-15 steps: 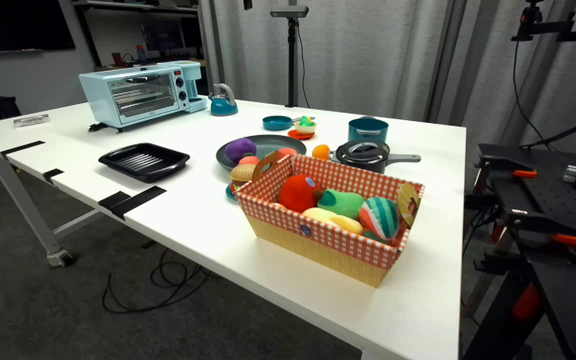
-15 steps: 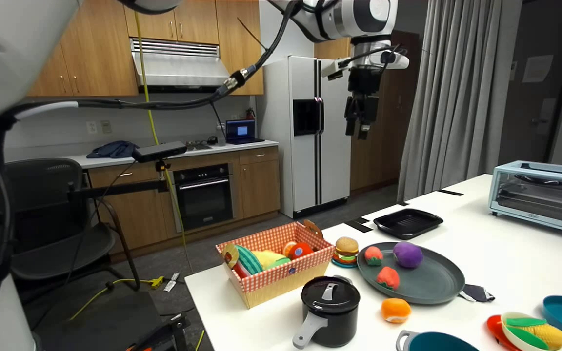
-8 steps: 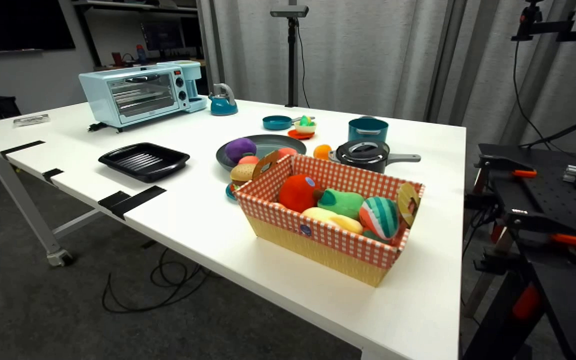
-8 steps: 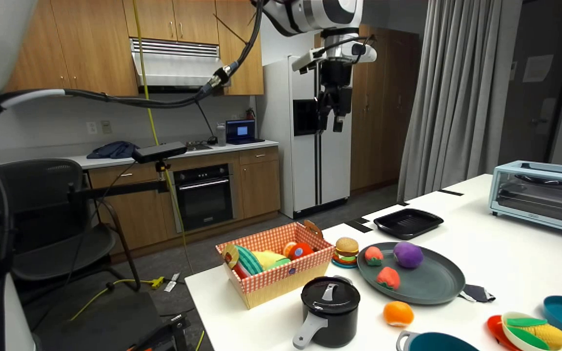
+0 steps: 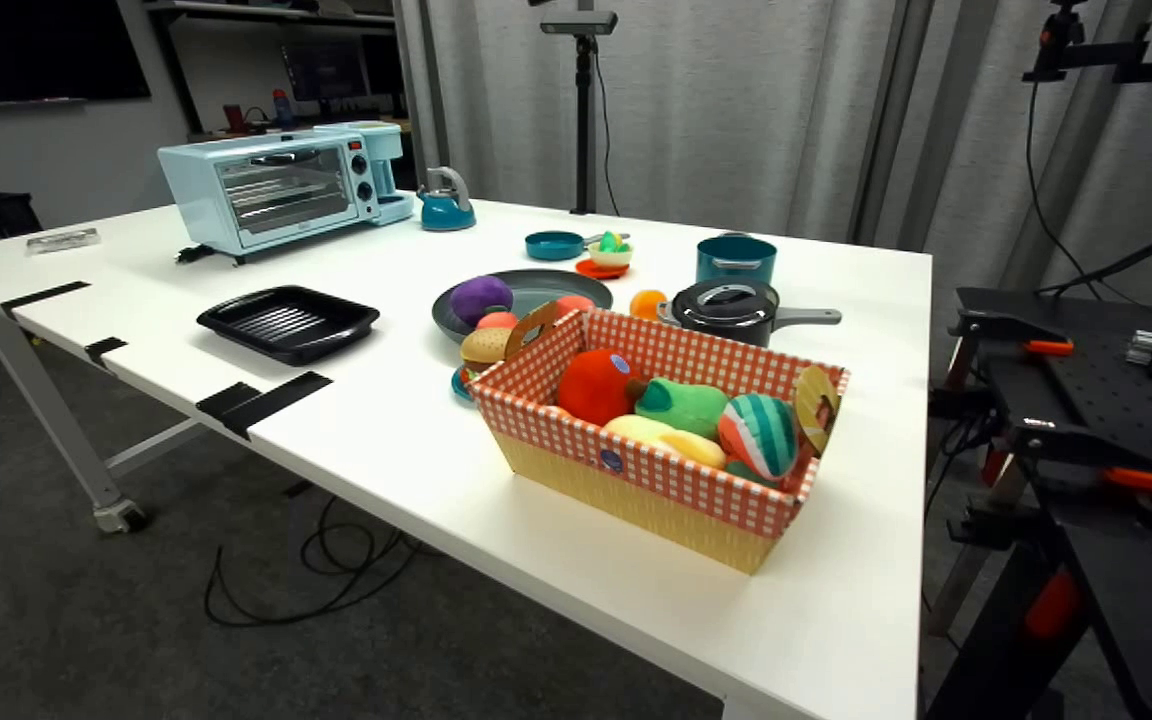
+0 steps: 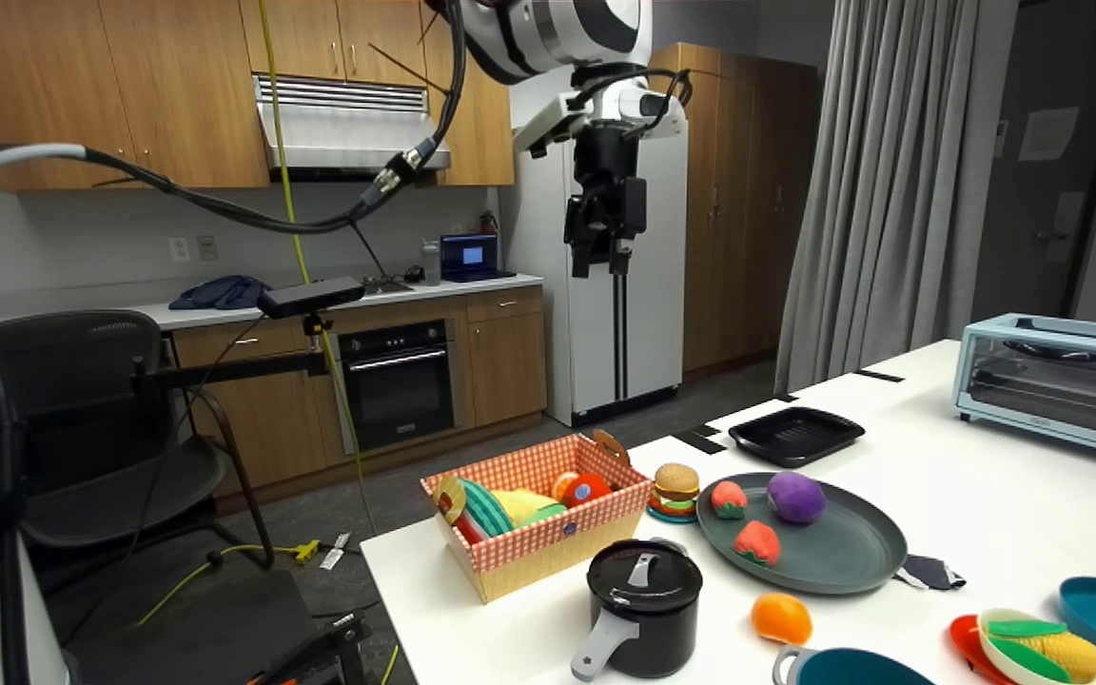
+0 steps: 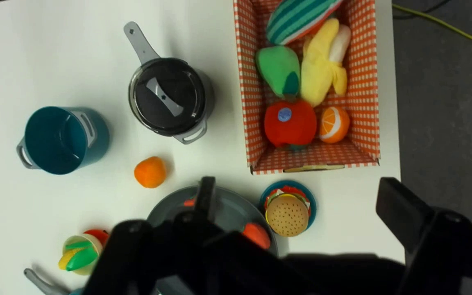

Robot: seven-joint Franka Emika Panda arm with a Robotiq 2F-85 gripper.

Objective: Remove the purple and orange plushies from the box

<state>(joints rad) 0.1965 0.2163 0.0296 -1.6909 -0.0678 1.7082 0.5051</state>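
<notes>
The purple plush (image 6: 796, 498) rests on a grey plate (image 6: 852, 552); my gripper hides it in the wrist view. Bare tabletop holds the orange plush (image 7: 150, 172), between that plate and the teal pot (image 6: 857, 668). The box (image 6: 557, 559), tan with red-checkered lining, stands at the table's corner. Inside it lie a red round plush (image 7: 290, 123), a green one (image 7: 279, 70), a yellow banana (image 7: 318, 65), a striped watermelon (image 7: 301, 20) and an orange-and-white slice (image 7: 334, 124). High above the table, my gripper (image 6: 600, 267) hangs pointing down, open, its fingers wide apart and holding nothing.
A toy burger (image 7: 287, 215) on a small blue dish stands by the box's end. A lidded black pot (image 6: 645, 604) is along its long side. Two red strawberries share the grey plate. A black tray (image 6: 795, 436) and toaster oven (image 5: 276, 190) stand farther along.
The arm has swung over toward the box side, leftward in an exterior view, with the gripper staying open. The orange plush has rolled slightly away from the grey plate, toward the teal pot.
</notes>
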